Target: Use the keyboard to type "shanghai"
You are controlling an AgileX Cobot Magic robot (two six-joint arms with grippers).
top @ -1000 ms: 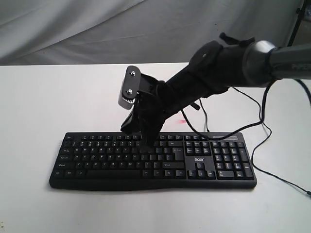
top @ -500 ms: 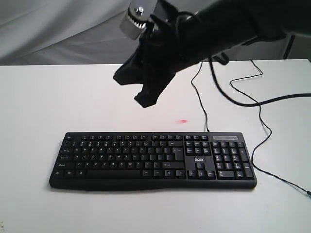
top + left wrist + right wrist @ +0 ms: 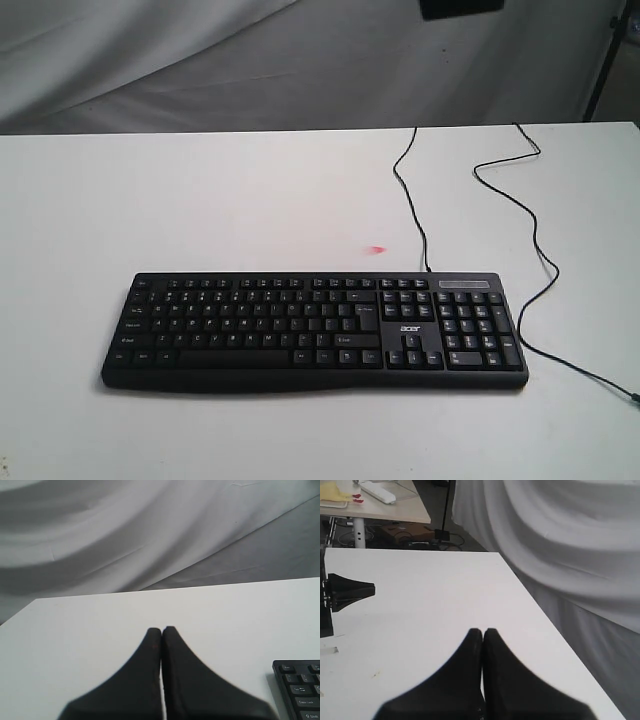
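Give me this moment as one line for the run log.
left gripper shut, holding nothing | right gripper shut, holding nothing | keyboard on table, no gripper touching it

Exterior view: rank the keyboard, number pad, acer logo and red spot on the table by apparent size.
1. keyboard
2. number pad
3. acer logo and red spot: both tiny, too alike to rank.

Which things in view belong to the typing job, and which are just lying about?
Job: keyboard; keyboard cable; left gripper and right gripper, both with jaws shut.
Lying about: second black cable; pink spot on the table; grey backdrop cloth.
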